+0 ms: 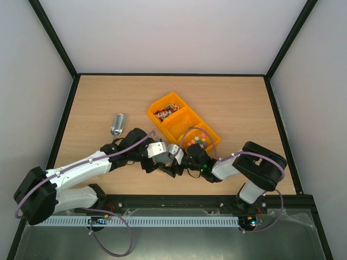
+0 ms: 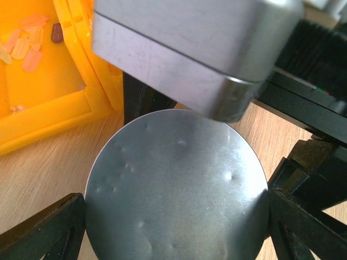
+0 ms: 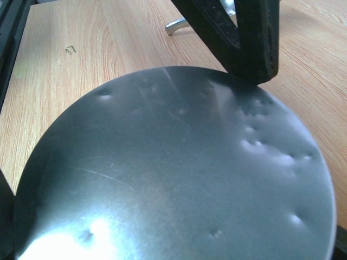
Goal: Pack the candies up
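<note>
While the 2 grippers meet low over the table, the candies [image 1: 165, 112] lie heaped in the compartment of the orange tray [image 1: 181, 123] farthest from them. They are well apart from both sets of fingers and touched by neither. We count 3 compartments. The middle 1 sits between the candies and the grippers. The nearest 1 holds pastel pieces [image 1: 198, 142], just beyond the right gripper's wrist.

Between the fingers of the right gripper [image 3: 173, 222] we see a dented metal disc [image 2: 179, 162] filling the whole gap, its rim against both sides. So we read that gripper as spread wide and holding the disc.

The left gripper [image 2: 176, 195] comes at the same disc crosswise, with 1 black finger [image 2: 49, 233] at each side of the rim. We cannot tell whether those fingers press on it or only flank it. Seen from the left gripper, a corner of the tray sits just ahead and to its left.

Farther to the left of both grippers, apart from the tray, a shiny metal scoop [image 1: 117, 124] lies on the wooden table [image 1: 238, 108].
</note>
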You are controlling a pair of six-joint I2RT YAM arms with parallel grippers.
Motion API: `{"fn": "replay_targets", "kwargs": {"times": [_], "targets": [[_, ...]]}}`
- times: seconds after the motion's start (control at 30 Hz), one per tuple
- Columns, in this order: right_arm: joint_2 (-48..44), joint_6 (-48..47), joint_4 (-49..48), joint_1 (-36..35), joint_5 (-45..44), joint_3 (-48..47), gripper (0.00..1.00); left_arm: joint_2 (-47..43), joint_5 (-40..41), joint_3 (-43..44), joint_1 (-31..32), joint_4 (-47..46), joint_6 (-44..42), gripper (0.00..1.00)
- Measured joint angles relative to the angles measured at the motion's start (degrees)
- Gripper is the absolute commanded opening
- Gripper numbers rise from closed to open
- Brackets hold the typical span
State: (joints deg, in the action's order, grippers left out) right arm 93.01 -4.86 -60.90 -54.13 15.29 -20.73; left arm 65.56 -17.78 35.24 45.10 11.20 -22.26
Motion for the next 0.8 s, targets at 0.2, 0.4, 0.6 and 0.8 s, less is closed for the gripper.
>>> {"fn": "replay_targets", "kwargs": {"times": [0.2, 0.4, 0.6, 0.8], "targets": [[0.0, -0.83, -0.13, 0.17, 0.28, 0.17, 0.4, 1.29, -1.75, 0.92, -1.57, 0.57, -2.8, 0.71], [-0.66, -2.38, -0.26, 0.52, 3.28, 1.11, 0.39, 2.89, -8.96, 2.27, -4.42, 3.52, -12.24, 0.7], [-1.42, -5.51, 0.09, 0.5, 6.78, 1.79, 0.39, 5.42, -13.94, 5.99, -5.07, 10.88, -26.47, 0.7], [-1.46, -5.77, 0.17, 0.52, 6.71, 1.79, 0.4, 8.74, -15.21, 10.05, -5.7, 15.93, -32.35, 0.97]]}}
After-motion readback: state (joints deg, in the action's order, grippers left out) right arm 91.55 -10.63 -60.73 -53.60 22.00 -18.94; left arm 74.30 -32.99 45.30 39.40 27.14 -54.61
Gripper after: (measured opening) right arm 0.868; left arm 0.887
